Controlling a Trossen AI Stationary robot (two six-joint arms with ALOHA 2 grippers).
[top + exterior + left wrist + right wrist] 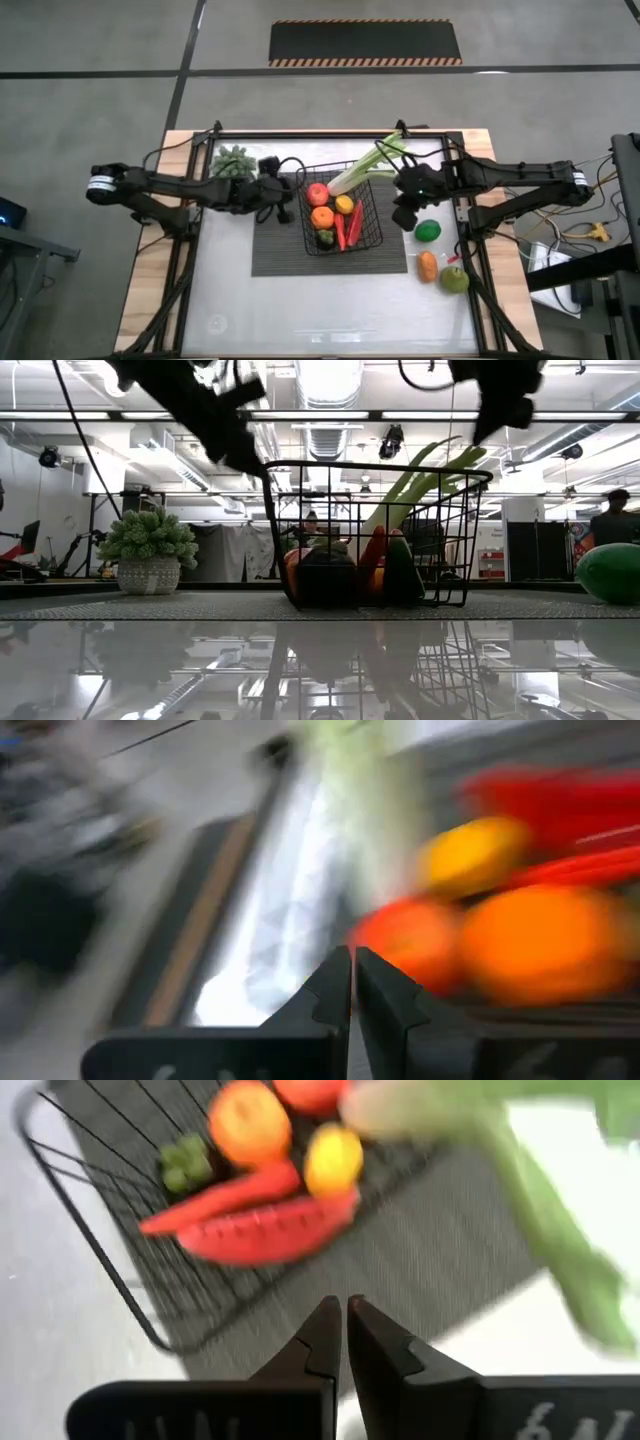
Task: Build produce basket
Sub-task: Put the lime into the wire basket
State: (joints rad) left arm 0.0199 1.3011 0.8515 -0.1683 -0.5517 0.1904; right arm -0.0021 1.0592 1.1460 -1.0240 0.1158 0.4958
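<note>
Left tool closed, empty, beside basket; right tool closed, empty.

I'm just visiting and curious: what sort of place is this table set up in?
Probably a robotics lab or workshop. The low view shows exposed ceiling ducts and strip lights, and the high view shows a bare grey concrete floor with a black hazard-striped floor mat.

glossy white table carries dark ribbed mat with basket on it; potted plant, green round piece, orange piece, green pear on bare top.
</note>
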